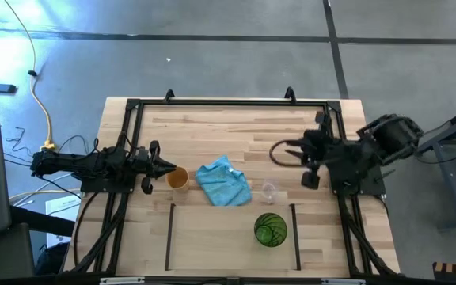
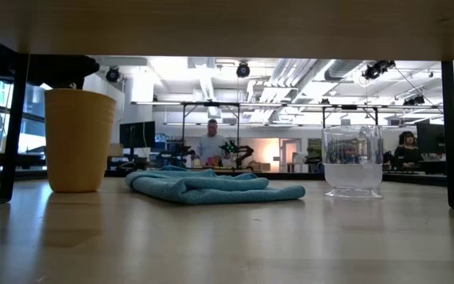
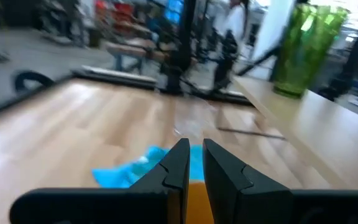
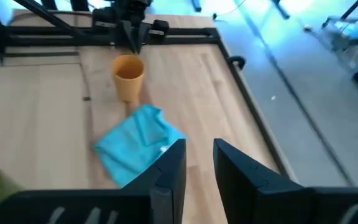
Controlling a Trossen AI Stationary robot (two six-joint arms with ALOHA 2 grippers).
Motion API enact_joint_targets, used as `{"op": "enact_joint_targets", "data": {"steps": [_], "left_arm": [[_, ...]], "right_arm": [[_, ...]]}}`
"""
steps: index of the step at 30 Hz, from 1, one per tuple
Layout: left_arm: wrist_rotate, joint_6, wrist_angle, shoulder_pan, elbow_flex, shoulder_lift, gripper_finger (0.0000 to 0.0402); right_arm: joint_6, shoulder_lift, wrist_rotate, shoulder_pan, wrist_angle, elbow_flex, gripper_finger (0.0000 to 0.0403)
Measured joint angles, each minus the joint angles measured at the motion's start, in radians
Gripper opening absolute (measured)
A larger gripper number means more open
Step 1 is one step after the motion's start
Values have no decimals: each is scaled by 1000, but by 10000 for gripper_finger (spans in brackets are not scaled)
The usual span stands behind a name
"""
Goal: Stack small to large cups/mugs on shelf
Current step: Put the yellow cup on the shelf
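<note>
Left gripper point(image 1: 167, 168): level, fingers nearly together, tips at orange cup point(image 1: 178, 179). Right gripper point(image 1: 277, 152): slightly parted, hovering near table's right edge.

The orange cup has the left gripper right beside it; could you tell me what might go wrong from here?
The left gripper sits at the orange cup's rim with narrow jaws; a push could tip it onto the blue cloth. The clear glass stands close to the cloth, so dragging the cloth might topple it.

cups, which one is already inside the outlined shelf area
The green tumbler. It stands within the dark outline of the shelf, while the orange cup and the clear glass sit outside it.
</note>
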Motion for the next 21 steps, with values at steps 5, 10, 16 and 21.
{"op": "enact_joint_targets", "data": {"steps": [5,10,16,21], "left_arm": [[-125,92,49,0,31,0,35],[-132,275,-33,0,144,0,35],[-142,414,-30,0,240,7,35],[-248,251,27,0,250,7,35]], "right_arm": [[-79,-5,0,-80,34,0,74],[-228,-5,35,-157,54,0,74],[-417,-5,99,-228,210,0,74],[-488,-4,98,-259,309,0,74]]}}
